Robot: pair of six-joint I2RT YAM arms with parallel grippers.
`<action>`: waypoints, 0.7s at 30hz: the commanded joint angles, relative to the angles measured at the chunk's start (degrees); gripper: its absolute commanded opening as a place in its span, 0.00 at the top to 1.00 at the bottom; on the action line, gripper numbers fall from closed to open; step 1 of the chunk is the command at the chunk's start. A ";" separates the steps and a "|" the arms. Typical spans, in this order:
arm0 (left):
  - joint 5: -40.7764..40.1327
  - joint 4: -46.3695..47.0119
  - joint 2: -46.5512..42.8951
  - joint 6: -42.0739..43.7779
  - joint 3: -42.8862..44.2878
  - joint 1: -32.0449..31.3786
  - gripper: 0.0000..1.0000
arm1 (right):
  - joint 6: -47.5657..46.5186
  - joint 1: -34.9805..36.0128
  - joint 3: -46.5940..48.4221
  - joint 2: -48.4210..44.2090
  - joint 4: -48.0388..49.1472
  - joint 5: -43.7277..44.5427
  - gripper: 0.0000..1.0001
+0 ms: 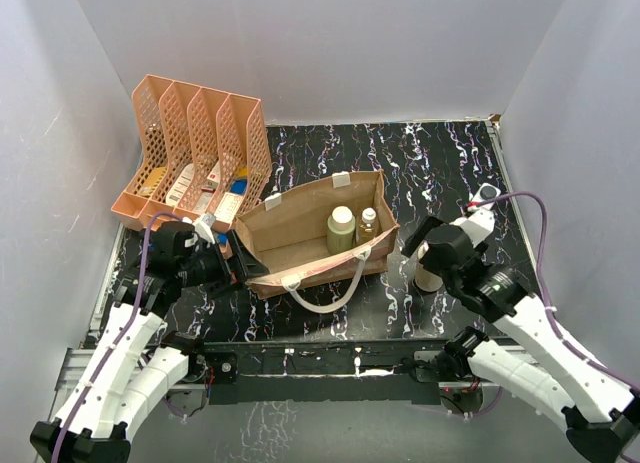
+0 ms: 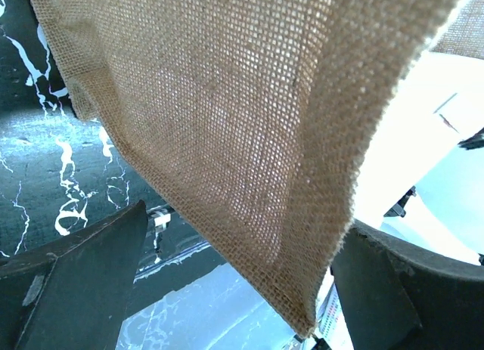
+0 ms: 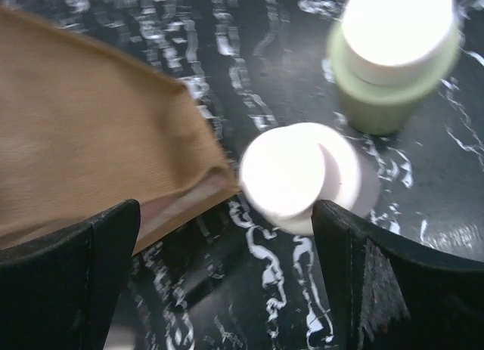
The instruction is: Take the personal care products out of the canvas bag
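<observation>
The tan canvas bag (image 1: 300, 228) stands open mid-table, its white handle hanging over the front. Inside at its right end stand a pale green bottle with a white cap (image 1: 341, 230) and a small clear bottle (image 1: 369, 226). My left gripper (image 1: 240, 266) is open at the bag's left end, with the burlap wall (image 2: 249, 138) hanging between its fingers (image 2: 238, 252). My right gripper (image 1: 420, 245) is open and empty just right of the bag, above a white-capped bottle (image 3: 291, 172) standing on the table close to its right finger. A greenish white-capped bottle (image 3: 393, 55) stands beyond it. The bag's corner (image 3: 91, 138) is on the left.
An orange-pink mesh file rack (image 1: 195, 148) with small boxes and blue items stands at the back left, close behind the bag's left end. The black marbled table (image 1: 430, 163) has white walls on three sides.
</observation>
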 commanded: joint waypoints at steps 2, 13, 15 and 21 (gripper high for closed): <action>4.40 0.17 -2.63 0.12 0.03 -0.05 0.03 | -15.69 -0.05 10.38 -4.02 8.98 -13.75 0.01; 1.40 -3.23 -5.43 3.74 -0.42 -0.01 0.04 | -30.64 -0.07 24.00 6.71 12.30 -39.99 0.01; 1.62 -3.67 -4.76 4.31 -0.32 -0.02 0.04 | -30.09 -0.07 24.57 7.96 13.96 -42.79 0.01; 1.12 -4.84 -6.05 4.29 -1.56 0.00 0.04 | -31.45 0.11 24.75 14.74 20.28 -52.59 0.07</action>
